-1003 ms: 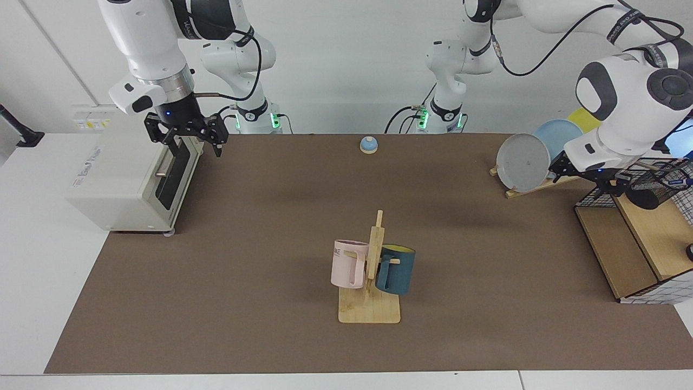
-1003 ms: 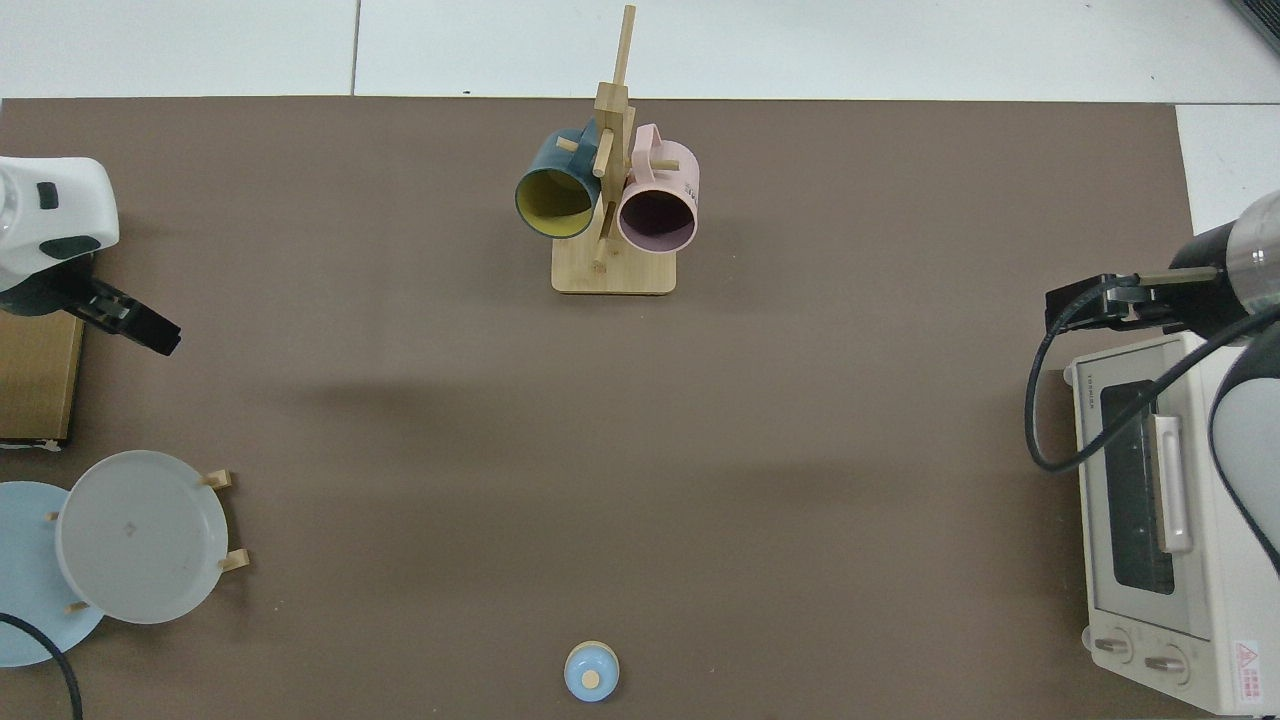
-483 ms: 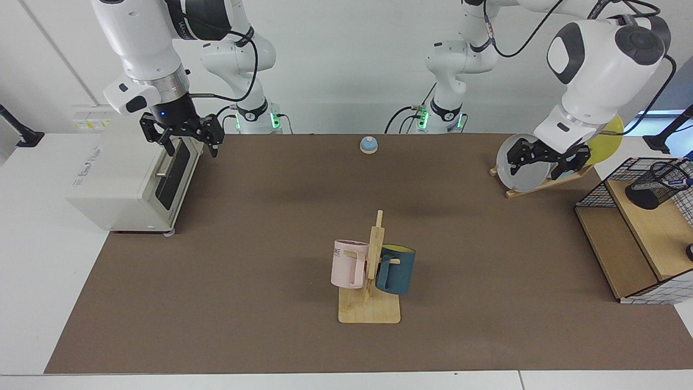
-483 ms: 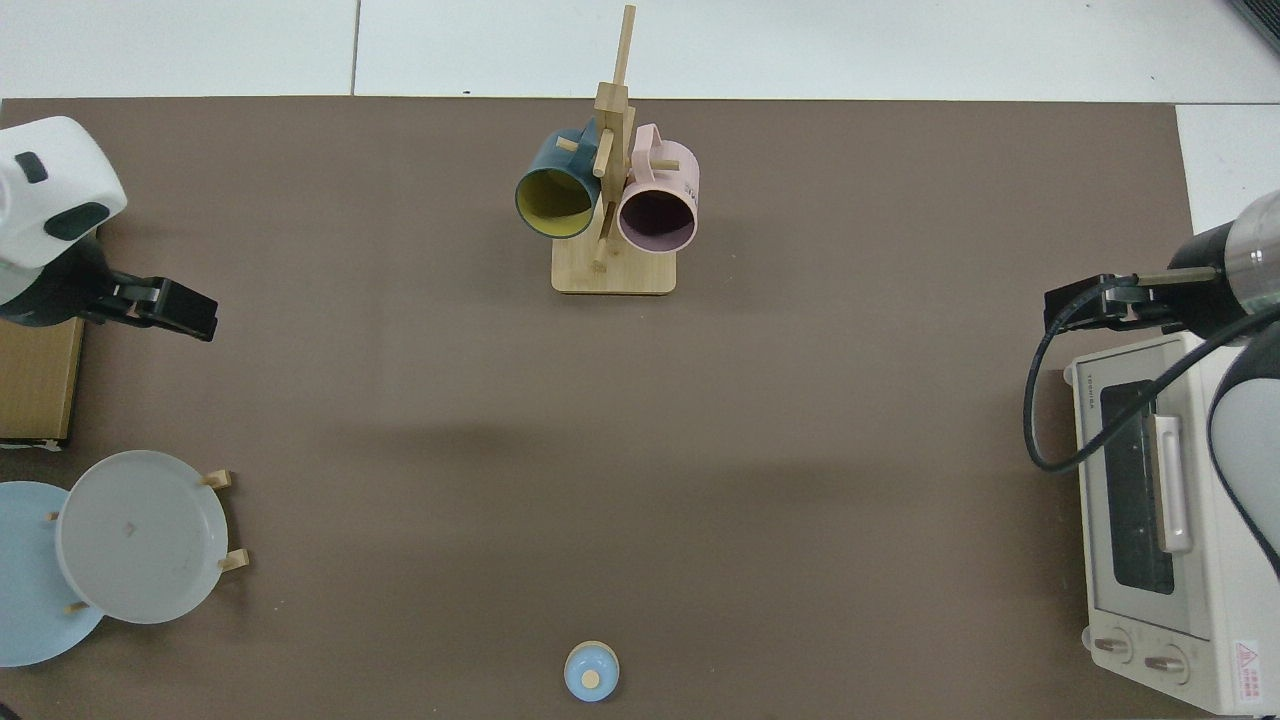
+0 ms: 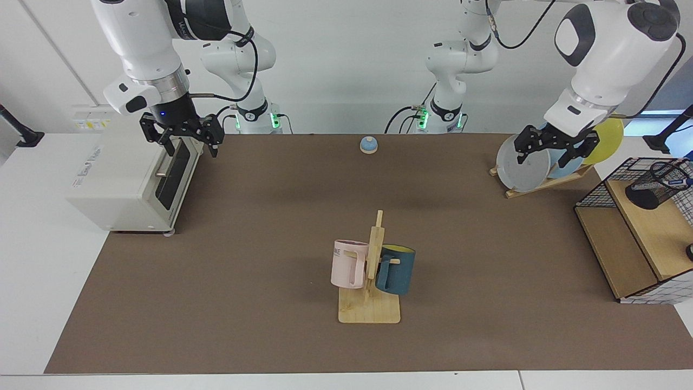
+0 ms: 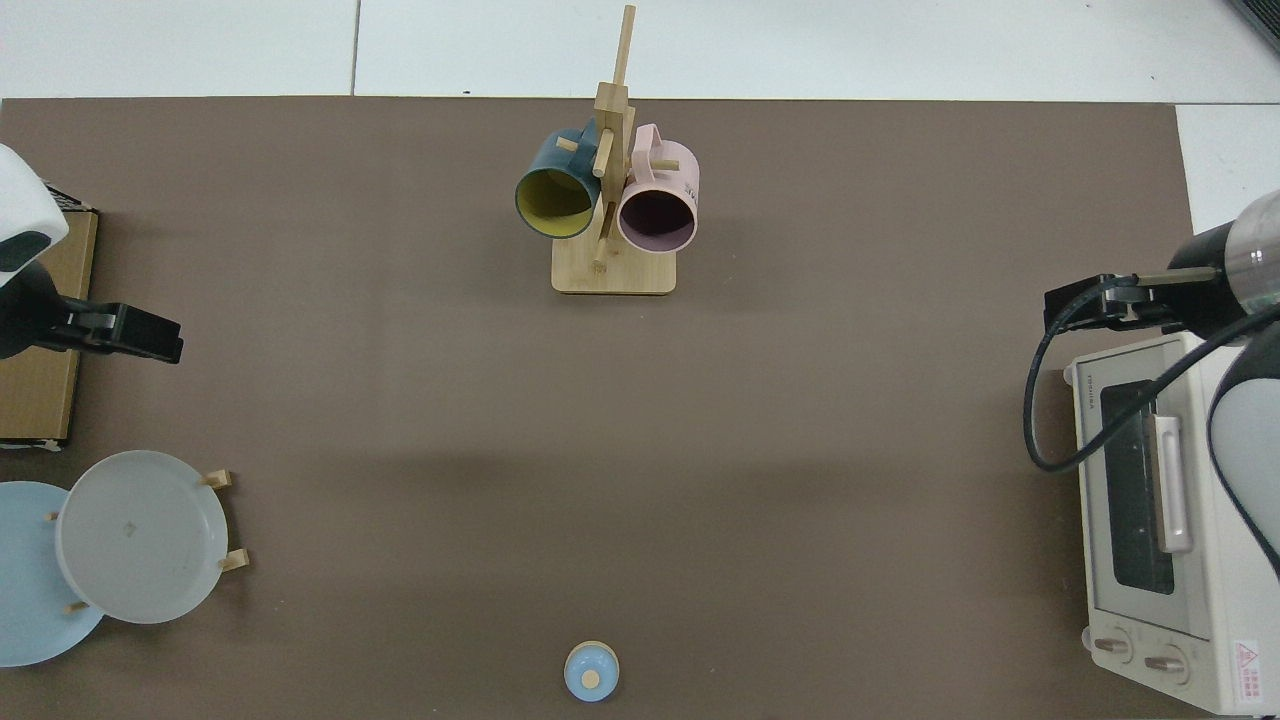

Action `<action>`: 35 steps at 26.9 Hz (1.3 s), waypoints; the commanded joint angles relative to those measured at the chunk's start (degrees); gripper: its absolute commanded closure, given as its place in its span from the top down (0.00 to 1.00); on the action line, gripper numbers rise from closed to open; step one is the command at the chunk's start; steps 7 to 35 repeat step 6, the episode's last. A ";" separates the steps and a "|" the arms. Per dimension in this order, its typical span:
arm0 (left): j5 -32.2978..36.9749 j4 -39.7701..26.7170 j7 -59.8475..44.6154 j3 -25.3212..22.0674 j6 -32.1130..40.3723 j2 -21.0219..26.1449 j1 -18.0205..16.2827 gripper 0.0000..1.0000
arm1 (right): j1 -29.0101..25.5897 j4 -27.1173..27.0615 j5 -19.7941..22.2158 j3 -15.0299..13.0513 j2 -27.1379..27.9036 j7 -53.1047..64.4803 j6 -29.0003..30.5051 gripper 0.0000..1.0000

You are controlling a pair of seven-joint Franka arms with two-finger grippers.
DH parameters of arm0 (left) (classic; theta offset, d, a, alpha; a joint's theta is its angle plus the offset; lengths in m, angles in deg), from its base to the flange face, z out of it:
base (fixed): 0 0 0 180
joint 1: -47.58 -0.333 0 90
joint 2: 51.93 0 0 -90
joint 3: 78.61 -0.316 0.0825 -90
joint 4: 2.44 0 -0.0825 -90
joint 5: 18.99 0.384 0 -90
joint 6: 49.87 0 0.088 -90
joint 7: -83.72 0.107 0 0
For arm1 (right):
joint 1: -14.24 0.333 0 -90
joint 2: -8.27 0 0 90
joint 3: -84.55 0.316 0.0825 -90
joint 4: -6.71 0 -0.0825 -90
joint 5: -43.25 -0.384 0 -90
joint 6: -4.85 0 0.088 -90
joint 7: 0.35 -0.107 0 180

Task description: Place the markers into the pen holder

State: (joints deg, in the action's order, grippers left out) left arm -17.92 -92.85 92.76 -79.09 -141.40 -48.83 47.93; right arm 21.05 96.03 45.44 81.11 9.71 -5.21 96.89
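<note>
Facing view shows the left gripper [image 5: 556,147] has risen away from the holder [image 5: 649,190] at 3 o'clock, fingers spread and empty, the marker [image 5: 677,181] now inside it, so the task seems done, while the right gripper [image 5: 183,137] waits open at 10 o'clock.
</note>
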 commanded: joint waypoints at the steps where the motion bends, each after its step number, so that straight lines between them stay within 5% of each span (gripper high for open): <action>1: -0.81 -1.78 -0.95 0.30 -2.59 -0.90 -0.27 1.00 | -1.18 0.24 -1.39 0.63 -0.30 1.52 -0.63 1.00; 35: -0.81 -1.87 -0.86 0.30 -2.68 -0.90 -0.18 1.00 | -1.27 0.42 -2.79 0.63 -0.39 1.61 -1.33 1.00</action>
